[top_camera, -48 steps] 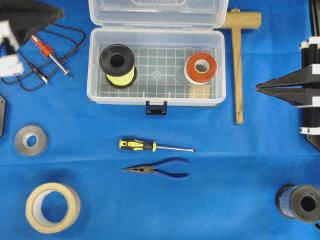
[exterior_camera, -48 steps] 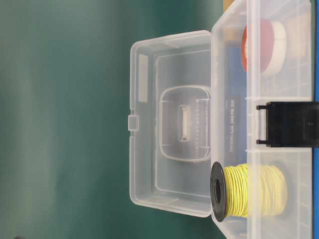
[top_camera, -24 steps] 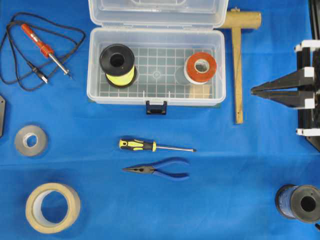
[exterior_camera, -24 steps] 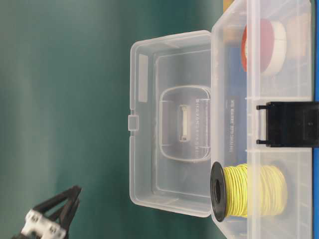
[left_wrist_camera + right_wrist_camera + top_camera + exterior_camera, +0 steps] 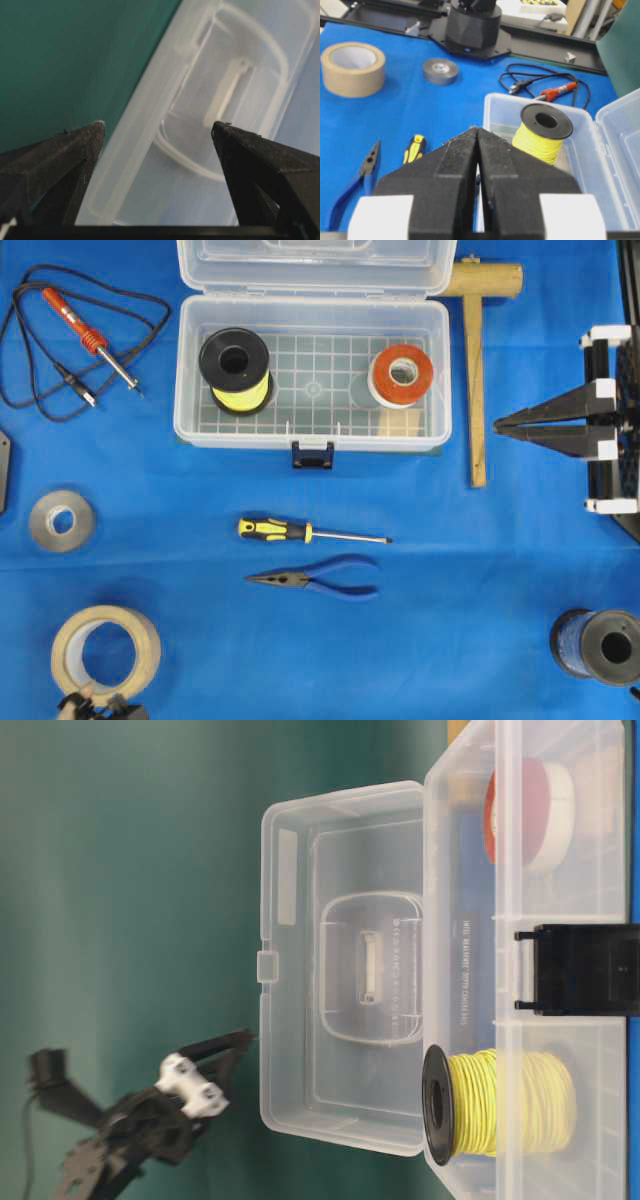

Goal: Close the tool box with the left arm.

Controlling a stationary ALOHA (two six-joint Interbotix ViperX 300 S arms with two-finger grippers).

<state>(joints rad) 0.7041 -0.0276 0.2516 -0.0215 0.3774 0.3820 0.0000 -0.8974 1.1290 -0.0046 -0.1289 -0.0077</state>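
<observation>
The setting is a robotics lab workbench. A blue cloth (image 5: 500, 640) covers the table, backed by a green screen (image 5: 120, 870). Laid out on it are a soldering iron (image 5: 95, 340), screwdriver (image 5: 300, 532), pliers (image 5: 315, 580), tape rolls (image 5: 105, 655) and a wooden mallet (image 5: 477, 370). A black arm base (image 5: 472, 22) is bolted at the table edge

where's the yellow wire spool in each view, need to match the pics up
Overhead: yellow wire spool stands at the left end of the open tool box.
Table-level: spool at lower right, behind the box's clear front wall.
Left wrist: not in it; only the raised lid shows.
Right wrist: spool right of centre, inside the box.
Shared landmark: the clear tool box.
</observation>
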